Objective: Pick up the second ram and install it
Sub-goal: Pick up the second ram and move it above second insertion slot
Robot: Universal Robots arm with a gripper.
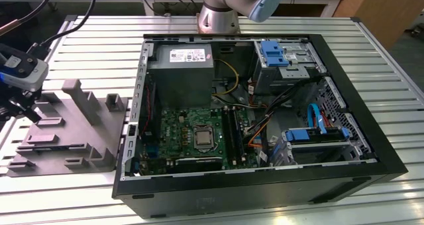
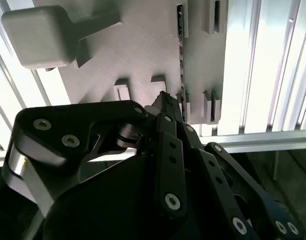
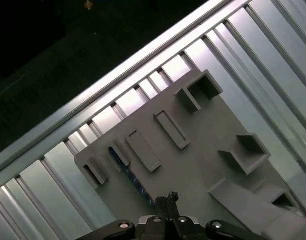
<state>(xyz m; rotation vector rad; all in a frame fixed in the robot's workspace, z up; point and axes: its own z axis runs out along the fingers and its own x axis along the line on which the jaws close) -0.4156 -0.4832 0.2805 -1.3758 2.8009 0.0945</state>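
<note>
A single robot arm works over a slatted aluminium bench. An open computer case lies on its side on the bench, with its motherboard and long black memory slots exposed. Just beside the case, on the exterior view's left, sits a grey moulded parts holder.

The pincer hangs over the far edge of that holder, well apart from the case. In both wrist views the pincer looks narrow, with its tips drawn together and nothing between them.

The second ram is a thin dark stick standing on edge in a groove of the holder. In the second wrist view its near end lies just beside the pincer tips, and its long axis runs straight away from them. In the first wrist view the ram shows bluish, with the other end nearest the tips. It has not been lifted.
</note>
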